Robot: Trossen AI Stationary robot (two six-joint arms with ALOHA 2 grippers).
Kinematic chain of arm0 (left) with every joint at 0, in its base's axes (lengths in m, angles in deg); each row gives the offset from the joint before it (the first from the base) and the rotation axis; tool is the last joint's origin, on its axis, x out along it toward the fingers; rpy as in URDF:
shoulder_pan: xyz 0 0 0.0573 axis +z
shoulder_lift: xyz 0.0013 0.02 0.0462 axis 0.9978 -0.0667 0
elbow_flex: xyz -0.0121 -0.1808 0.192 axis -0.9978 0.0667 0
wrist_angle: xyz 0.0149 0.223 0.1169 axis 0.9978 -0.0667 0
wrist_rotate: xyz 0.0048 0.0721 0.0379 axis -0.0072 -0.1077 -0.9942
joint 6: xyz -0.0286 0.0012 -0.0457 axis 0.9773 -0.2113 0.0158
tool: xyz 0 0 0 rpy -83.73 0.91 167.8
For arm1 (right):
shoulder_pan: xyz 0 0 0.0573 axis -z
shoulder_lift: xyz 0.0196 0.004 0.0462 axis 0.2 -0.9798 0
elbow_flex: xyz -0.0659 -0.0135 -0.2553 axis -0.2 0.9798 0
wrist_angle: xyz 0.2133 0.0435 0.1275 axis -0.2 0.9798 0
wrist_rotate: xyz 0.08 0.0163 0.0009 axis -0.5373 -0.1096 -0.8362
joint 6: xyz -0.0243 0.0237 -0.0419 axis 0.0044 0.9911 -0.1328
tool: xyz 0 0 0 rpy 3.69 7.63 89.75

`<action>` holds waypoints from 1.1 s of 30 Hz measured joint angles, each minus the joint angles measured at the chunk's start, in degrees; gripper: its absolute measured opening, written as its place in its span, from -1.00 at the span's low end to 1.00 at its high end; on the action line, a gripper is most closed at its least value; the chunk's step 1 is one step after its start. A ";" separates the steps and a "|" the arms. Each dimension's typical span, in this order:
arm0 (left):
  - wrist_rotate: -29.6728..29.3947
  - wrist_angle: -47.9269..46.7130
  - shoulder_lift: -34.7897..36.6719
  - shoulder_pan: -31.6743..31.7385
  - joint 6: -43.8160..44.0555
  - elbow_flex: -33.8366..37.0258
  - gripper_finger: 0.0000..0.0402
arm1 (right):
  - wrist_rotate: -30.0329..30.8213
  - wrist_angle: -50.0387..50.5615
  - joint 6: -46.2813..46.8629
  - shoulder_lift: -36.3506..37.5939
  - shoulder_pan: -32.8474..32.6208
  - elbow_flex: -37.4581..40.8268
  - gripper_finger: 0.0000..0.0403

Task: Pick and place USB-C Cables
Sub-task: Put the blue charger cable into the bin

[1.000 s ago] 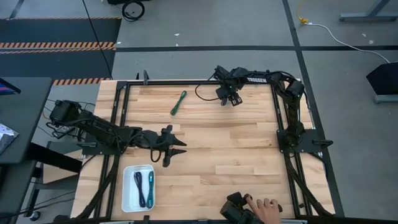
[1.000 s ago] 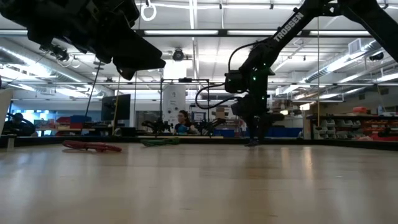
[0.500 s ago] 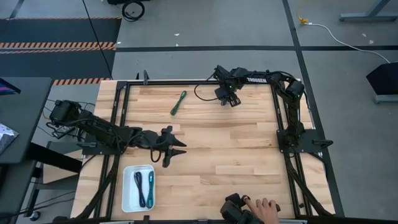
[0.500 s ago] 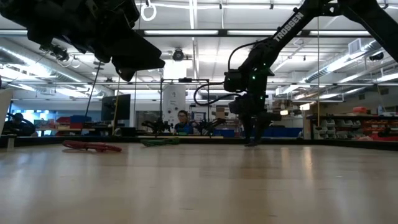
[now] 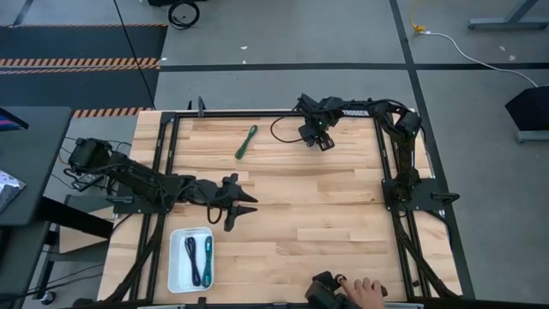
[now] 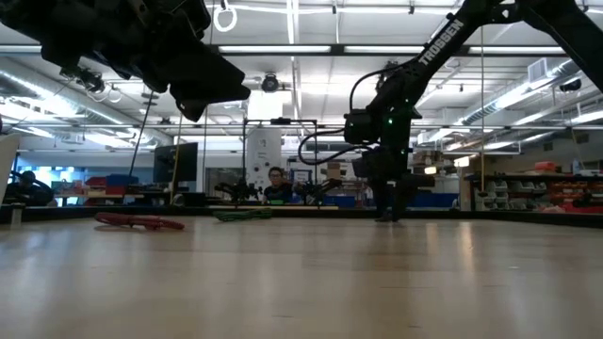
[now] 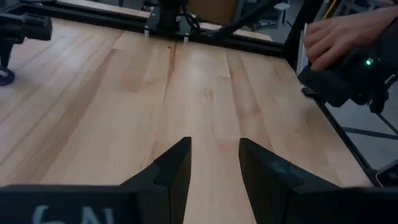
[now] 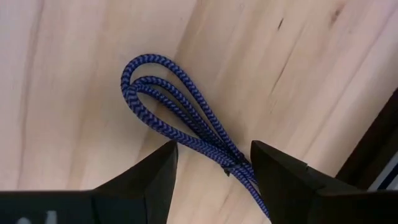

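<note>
Right wrist view: a blue cable (image 8: 180,118), folded into loops, lies flat on the table (image 8: 74,74), its bundled end running between the right gripper (image 8: 214,165)'s two fingers. The fingers stand wide on either side of it and do not yet pinch it, so the cable is framed for a grab, not held. From above, that gripper (image 5: 318,137) sits low at the table's far edge, where this cable rests hidden beneath it.

A green cable (image 5: 246,142) lies loose on the boards further left, well apart from either gripper, likely waiting its turn. Two more cables, one dark (image 5: 190,260) and one teal (image 5: 207,257), lie side by side in the white tray (image 5: 176,276) at the near left corner, which looks to be the drop-off spot.

The left gripper (image 5: 243,206) hovers mid-table beside the tray, fingers partly apart with nothing between them, seemingly waiting. A person's hand (image 5: 367,292) rests on a dark device (image 5: 327,292) at the near edge.
</note>
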 joint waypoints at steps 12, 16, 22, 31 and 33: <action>0.00 2.48 0.02 0.87 0.09 -0.02 -0.30 | 1.24 1.53 7.14 -0.24 -1.89 0.11 -0.33; 0.11 2.86 0.02 1.60 1.32 -0.02 -0.30 | 1.23 3.20 11.81 -0.32 -2.50 0.11 -0.67; 1.59 3.99 0.02 1.57 1.42 -0.04 -0.30 | 0.41 5.68 21.19 -0.37 -3.81 0.09 -0.89; 1.83 4.65 1.43 1.23 1.73 -0.06 -0.30 | -3.64 6.73 29.01 2.12 -9.29 0.55 -0.93; 1.94 4.75 1.86 1.11 1.74 -0.09 -0.30 | -5.57 4.98 30.60 4.11 -10.66 0.51 -0.93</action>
